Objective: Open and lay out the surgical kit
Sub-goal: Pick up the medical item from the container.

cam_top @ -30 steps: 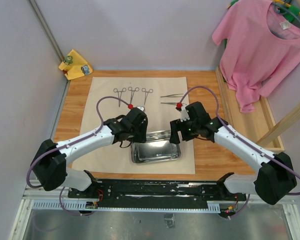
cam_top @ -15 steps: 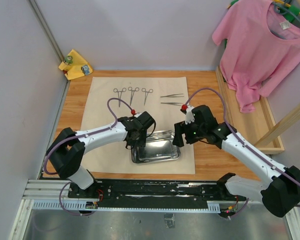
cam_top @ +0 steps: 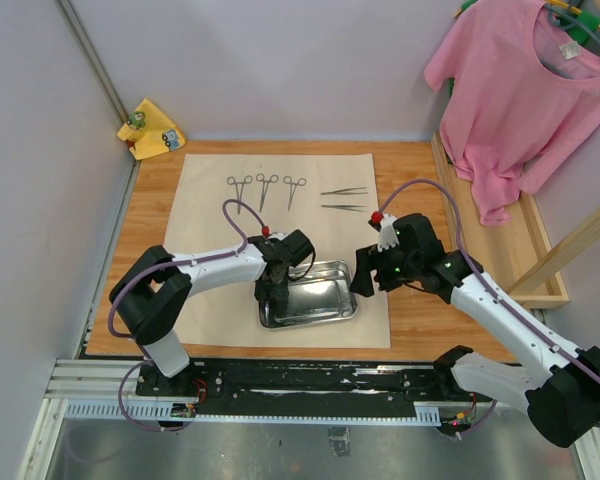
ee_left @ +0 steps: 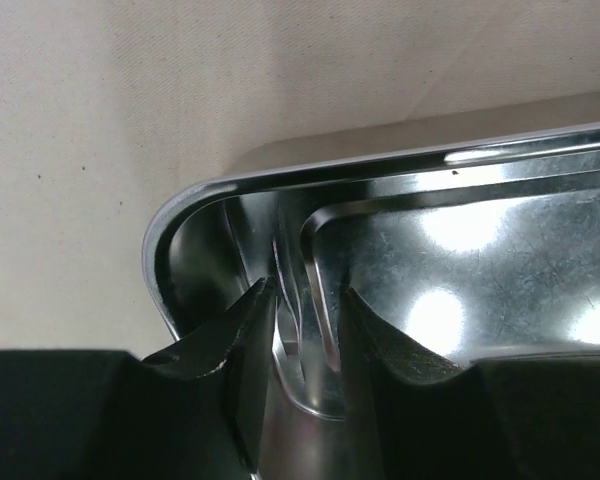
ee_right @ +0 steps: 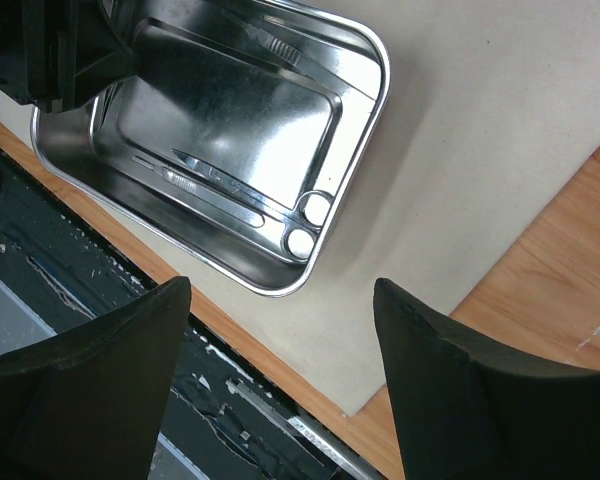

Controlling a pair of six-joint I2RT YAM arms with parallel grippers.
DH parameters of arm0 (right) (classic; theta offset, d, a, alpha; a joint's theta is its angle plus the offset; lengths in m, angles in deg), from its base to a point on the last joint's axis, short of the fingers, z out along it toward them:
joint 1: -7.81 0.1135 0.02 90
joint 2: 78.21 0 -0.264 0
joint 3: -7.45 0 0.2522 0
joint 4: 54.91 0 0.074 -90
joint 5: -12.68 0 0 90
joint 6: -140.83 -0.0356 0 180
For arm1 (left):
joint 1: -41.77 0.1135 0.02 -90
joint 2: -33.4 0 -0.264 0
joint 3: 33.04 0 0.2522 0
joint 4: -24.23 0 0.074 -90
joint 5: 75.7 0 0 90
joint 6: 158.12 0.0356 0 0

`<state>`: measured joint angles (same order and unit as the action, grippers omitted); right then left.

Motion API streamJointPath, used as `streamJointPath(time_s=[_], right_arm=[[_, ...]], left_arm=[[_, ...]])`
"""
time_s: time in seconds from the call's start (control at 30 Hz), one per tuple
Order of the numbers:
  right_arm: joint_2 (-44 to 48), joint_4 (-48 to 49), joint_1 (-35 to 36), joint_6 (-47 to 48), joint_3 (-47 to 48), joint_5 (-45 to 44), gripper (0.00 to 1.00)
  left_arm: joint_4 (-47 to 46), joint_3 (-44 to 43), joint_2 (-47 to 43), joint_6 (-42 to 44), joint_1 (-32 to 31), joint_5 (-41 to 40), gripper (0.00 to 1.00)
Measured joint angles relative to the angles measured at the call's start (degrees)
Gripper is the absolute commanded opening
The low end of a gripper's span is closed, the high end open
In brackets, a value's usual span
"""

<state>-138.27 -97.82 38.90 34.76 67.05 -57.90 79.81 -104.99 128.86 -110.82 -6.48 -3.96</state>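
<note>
The beige cloth wrap (cam_top: 210,215) lies spread flat on the wooden table. Three ring-handled forceps (cam_top: 266,187) and two tweezers (cam_top: 344,200) are lined up on its far part. The steel tray (cam_top: 325,312) sits on its near part. One forceps (ee_right: 230,192) lies along the tray's near side and a slim tweezers (ee_right: 270,41) along its far side. My left gripper (ee_left: 308,295) is down in the tray's left corner, its jaws narrow with a slim steel piece (ee_left: 298,300) between them. My right gripper (ee_right: 280,290) hangs wide open and empty over the cloth off the tray's right end.
A pink T-shirt (cam_top: 515,90) hangs at the back right over a wooden side frame (cam_top: 536,250). A small yellow cloth (cam_top: 152,128) lies in the back left corner. The black arm rail (ee_right: 110,330) runs just beyond the cloth's near edge.
My left gripper has moved toward the near side, down into the tray's left end, and its jaws have narrowed. My right gripper has drifted slightly right and nearer, still open.
</note>
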Motion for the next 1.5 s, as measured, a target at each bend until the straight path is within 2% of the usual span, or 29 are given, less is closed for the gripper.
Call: streamJointPath(time_s=[0.17,0.3,0.57,0.77,0.8,0.87,0.93,1.13,1.5], right_arm=[[0.5,-0.3,-0.2,0.1,-0.4,0.5,0.74],[0.5,-0.7,-0.2,0.1,-0.5,0.6,0.74],[0.5,-0.8,-0.2,0.1,-0.5,0.7,0.74],[-0.1,-0.7,-0.8,0.0,-0.5,3.4,0.73],[-0.5,-0.7,-1.6,-0.3,-0.5,5.0,0.69],[-1.3,-0.2,-3.6,-0.8,-0.5,8.3,0.53],[-2.0,0.9,-5.7,-1.6,-0.5,12.2,0.5],[-2.5,3.1,-16.4,-4.7,-0.5,24.1,0.56],[-0.2,3.3,-17.8,-7.6,0.0,28.4,0.53]], left_arm=[[0.1,0.0,0.7,-0.1,0.0,-0.6,0.2],[0.2,0.0,0.7,-0.1,0.0,-1.3,0.01],[0.5,-1.4,0.4,1.6,-0.3,-2.0,0.01],[0.8,-5.5,-1.7,6.7,-2.0,-0.7,0.0],[0.6,-6.4,-2.5,8.0,-2.3,0.0,0.01],[0.1,-8.0,-4.3,10.7,-3.2,1.9,0.01],[-0.9,-8.7,-6.5,13.2,-3.8,4.3,0.01],[-2.8,-10.1,-12.3,20.0,-5.0,10.7,0.01],[-5.3,-15.7,-6.4,28.7,-6.8,13.6,0.0]])
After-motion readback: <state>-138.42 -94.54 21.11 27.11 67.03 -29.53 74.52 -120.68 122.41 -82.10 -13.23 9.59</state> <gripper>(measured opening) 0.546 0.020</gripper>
